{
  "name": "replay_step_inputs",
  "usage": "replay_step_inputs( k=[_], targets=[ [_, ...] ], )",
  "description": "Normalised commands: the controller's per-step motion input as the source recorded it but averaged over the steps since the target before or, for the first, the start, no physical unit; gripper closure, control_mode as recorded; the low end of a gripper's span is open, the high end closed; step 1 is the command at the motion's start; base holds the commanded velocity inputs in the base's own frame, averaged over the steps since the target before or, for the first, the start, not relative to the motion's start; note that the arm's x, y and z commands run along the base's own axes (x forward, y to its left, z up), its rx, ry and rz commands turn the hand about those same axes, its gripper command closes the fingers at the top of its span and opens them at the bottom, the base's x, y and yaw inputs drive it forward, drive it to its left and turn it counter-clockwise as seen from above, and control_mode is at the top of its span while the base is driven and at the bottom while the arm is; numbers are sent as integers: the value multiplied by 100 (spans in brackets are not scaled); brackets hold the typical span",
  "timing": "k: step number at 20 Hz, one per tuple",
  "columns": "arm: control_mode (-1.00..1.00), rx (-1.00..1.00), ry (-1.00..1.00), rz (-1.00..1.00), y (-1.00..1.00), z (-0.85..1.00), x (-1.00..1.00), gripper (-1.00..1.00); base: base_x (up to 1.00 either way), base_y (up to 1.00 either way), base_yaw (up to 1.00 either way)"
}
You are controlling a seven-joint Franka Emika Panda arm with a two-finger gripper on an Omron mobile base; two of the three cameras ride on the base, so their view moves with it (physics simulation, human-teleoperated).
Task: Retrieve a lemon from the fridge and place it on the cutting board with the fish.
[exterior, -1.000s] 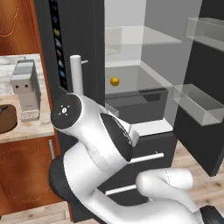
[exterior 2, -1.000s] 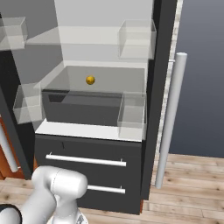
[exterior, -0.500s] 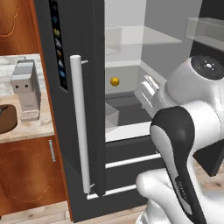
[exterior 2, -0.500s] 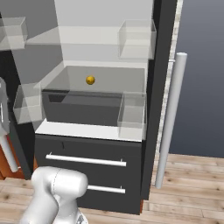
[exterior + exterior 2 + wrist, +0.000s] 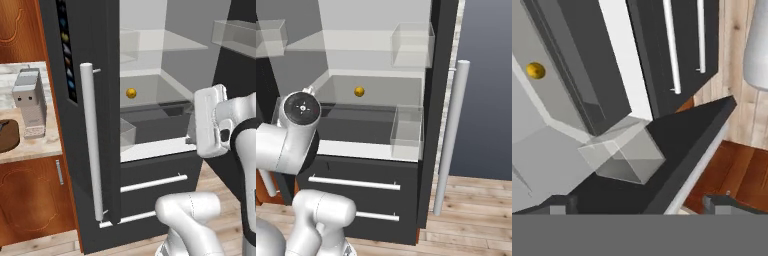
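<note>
Both fridge doors stand open, same as a second ago. White arm has swung from 7 o'clock of the left base view up to 3 o'clock, its hand now level with the middle shelf. Gripper fingers spread wide, nothing between them. Lemon unmoved, alone on the pale middle shelf, at 10 o'clock in the hand view.

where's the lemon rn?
The lemon sits inside the open fridge, on the pale middle shelf above the drawer, centre-left in both base views.
</note>
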Motion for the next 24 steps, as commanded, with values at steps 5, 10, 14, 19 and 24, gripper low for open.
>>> replay_step_inputs(
  k=[5, 10, 14, 19, 24],
  targets=[
    [-100, 0, 24, 0, 8, -6, 8, -100, 0, 0, 0],
    [-100, 5, 18, 14, 37, -8, 22, -100, 0, 0, 0],
    [-100, 21, 41, 26, 54, 0, 54, -100, 0, 0, 0],
    [-100, 4, 26, 27, 74, -4, 32, -100, 0, 0, 0],
    [-100, 0, 7, 25, 74, -4, 24, -100, 0, 0, 0]
  ],
)
